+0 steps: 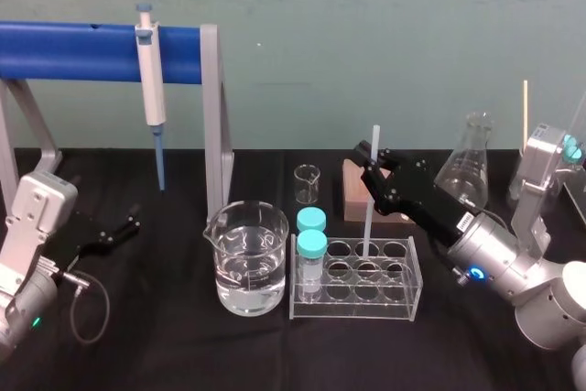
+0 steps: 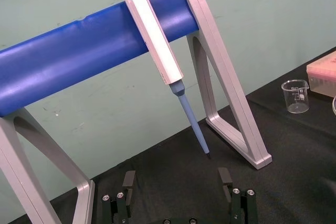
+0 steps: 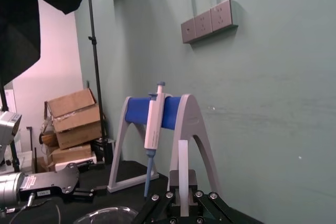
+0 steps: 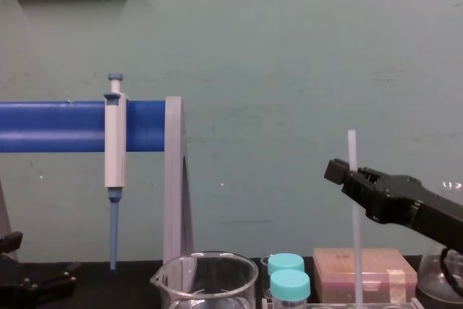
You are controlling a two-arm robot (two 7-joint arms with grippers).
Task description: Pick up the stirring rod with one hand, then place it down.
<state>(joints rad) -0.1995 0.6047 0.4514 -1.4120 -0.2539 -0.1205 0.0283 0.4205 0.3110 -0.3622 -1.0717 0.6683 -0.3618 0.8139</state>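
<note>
- The stirring rod (image 1: 369, 217) (image 4: 352, 148) stands nearly upright right of centre on the black table (image 1: 165, 345). Its lower end reaches down into a well in the far row of the clear tube rack (image 1: 403, 304). We cannot tell whether the tip touches the bottom of the well.
- The right gripper (image 1: 373, 164) (image 4: 349, 176) comes in from the right and meets the rod high on its shaft. Its black jaws are closed around the rod, and a short length of rod sticks out above them. In the right wrist view, we see the rod (image 3: 182, 163) rising straight up between the fingers.
- Two teal-capped vials (image 1: 311, 244) sit in the left end of the rack.
- A beaker of clear liquid (image 1: 245, 263) stands just left of the rack.
- Behind the rack are a small empty beaker (image 1: 307, 183) and a brownish box (image 1: 355, 197). An Erlenmeyer flask (image 1: 465, 167) stands farther right.
- At the back left, a white-and-blue pipette (image 1: 150, 89) (image 2: 157, 40) hangs on the blue bar of a grey stand (image 1: 212, 116).
- The left gripper (image 1: 117, 231) (image 2: 177, 182) rests low at the left edge of the table, well apart from the rod. Its jaws are spread wide and hold nothing.
</note>
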